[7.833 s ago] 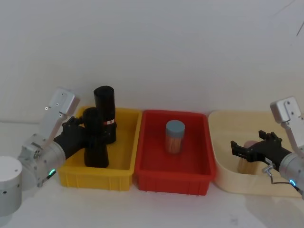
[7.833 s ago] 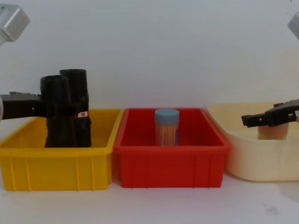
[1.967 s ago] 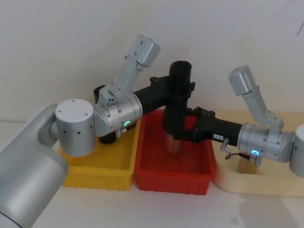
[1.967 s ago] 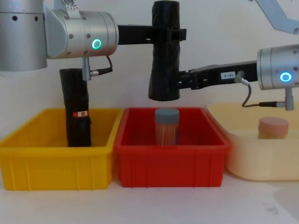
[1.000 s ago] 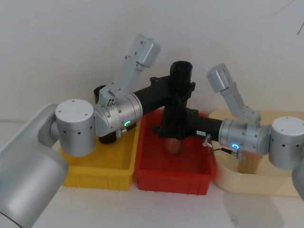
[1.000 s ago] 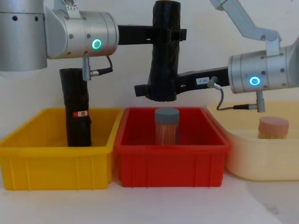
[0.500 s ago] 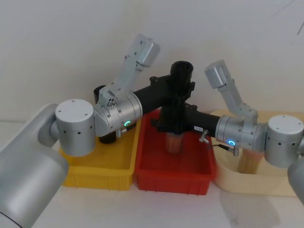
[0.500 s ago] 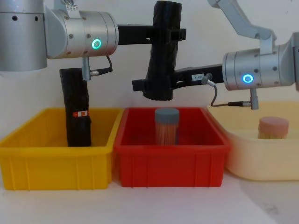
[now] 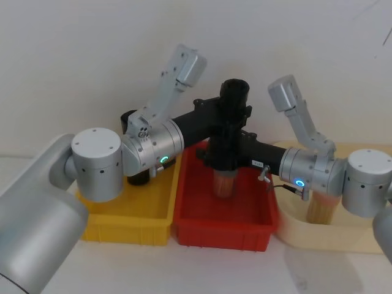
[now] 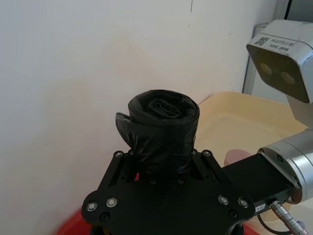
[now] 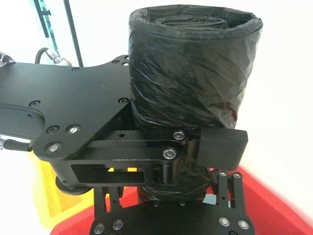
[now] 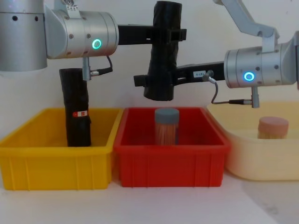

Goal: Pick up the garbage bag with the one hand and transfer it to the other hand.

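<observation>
No lettering can be read on anything here.

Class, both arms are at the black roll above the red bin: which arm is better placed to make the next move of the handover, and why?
The right. The left pincer clamps the matte-black garbage bag roll near the top, while the right pincer is still open around it lower down, so closing probably falls to the right.

Matte-black wrinkled garbage bag roll point(image 12: 162, 51), unpatterned. My 2 black grippers: green-ringed silver left wrist point(image 12: 96, 44), blue-ringed silver right wrist point(image 12: 249, 76). Yellow plastic bin point(image 12: 28, 156) holds a black roll with red-and-white sticker point(image 12: 77, 113). Red plastic bin point(image 12: 205, 151) holds a blue-lidded tan jar point(image 12: 167, 126). Cream tub point(image 12: 243, 158) holds a pink-lidded jar point(image 12: 273, 127).
</observation>
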Robot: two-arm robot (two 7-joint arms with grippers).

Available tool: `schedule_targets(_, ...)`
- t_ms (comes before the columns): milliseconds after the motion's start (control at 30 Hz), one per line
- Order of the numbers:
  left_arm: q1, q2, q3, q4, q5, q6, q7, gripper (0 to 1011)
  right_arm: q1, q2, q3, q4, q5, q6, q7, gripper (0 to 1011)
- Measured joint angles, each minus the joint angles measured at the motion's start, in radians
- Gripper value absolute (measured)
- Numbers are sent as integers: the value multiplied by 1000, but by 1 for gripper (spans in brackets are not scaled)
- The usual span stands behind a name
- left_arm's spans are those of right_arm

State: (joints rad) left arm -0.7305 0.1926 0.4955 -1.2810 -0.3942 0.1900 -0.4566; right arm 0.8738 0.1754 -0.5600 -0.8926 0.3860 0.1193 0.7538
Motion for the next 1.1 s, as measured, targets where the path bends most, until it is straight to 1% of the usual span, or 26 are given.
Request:
schedule_targets(33,0,0,0,0,0,0,0,376,-1,0,0,-1,1,0,-1,955)
schedule_targets(133,0,0,0,0,0,0,0,377,-3,2,0,-4,3,1,-4,915)
schedule_targets(167,0,0,0,0,0,0,0,376,-3,3,1,-6,4,1,-5,870)
schedule_targets(200,0,0,0,0,0,0,0,377,-3,3,1,-7,4,1,-6,855)
schedule_targets(233,0,0,0,0,0,0,0,377,-4,4,1,-8,5,2,-7,817)
schedule_targets(267,0,0,0,0,0,0,0,376,-4,4,1,-8,5,2,-7,817)
schedule_targets(300,0,0,0,0,0,0,0,376,-5,4,1,-9,5,2,-7,762)
schedule_targets(333,0,0,0,0,0,0,0,376,-5,5,1,-10,6,2,-8,745)
schedule_targets(367,0,0,0,0,0,0,0,377,-6,5,1,-10,6,2,-9,690)
schedule_targets(467,0,0,0,0,0,0,0,376,-6,6,2,-12,7,3,-11,631)
schedule_targets(500,0,0,0,0,0,0,0,376,-7,6,2,-12,7,3,-11,578)
schedule_targets(567,0,0,0,0,0,0,0,376,-7,6,2,-13,8,3,-11,563)
schedule_targets(933,0,0,0,0,0,0,0,376,-8,8,0,-15,10,4,-12,562)
schedule_targets(1000,0,0,0,0,0,0,0,393,-8,9,-1,-17,10,5,-12,562)
schedule_targets(1033,0,0,0,0,0,0,0,413,-8,10,-1,-18,10,5,-13,562)
schedule_targets(1067,0,0,0,0,0,0,0,465,-8,10,-2,-19,11,5,-13,562)
schedule_targets(1100,0,0,0,0,0,0,0,465,-9,12,-2,-22,11,7,-14,562)
